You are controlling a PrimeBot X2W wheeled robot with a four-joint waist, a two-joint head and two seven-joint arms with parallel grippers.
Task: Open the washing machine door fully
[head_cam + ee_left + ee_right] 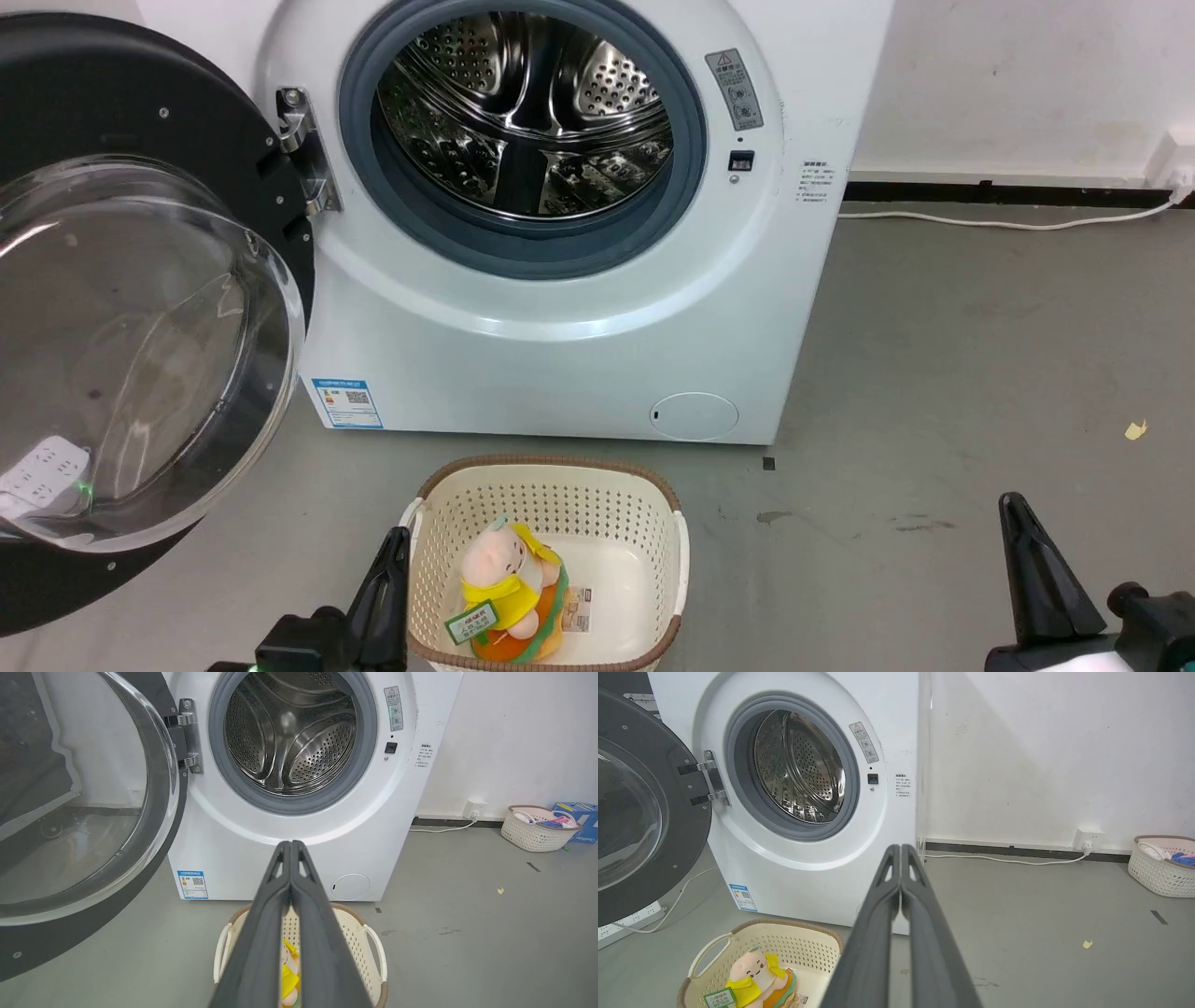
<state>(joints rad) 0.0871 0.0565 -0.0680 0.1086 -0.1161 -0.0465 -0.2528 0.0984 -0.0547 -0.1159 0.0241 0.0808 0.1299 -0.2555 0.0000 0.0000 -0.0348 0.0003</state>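
Washing machine door [140,317] hangs wide open, step seemingly complete; your left gripper [291,847] and right gripper [901,849] sit closed, empty; next you need only confirm full swing.

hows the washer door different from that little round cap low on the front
Size: the washing machine door is nearly as wide as the washing machine; the cap is small. Look: the door is glossy black with a bulging clear glass centre; the cap is plain white. State: the door is swung open to the left on its hinge; the cap sits flush and closed. Both are round.
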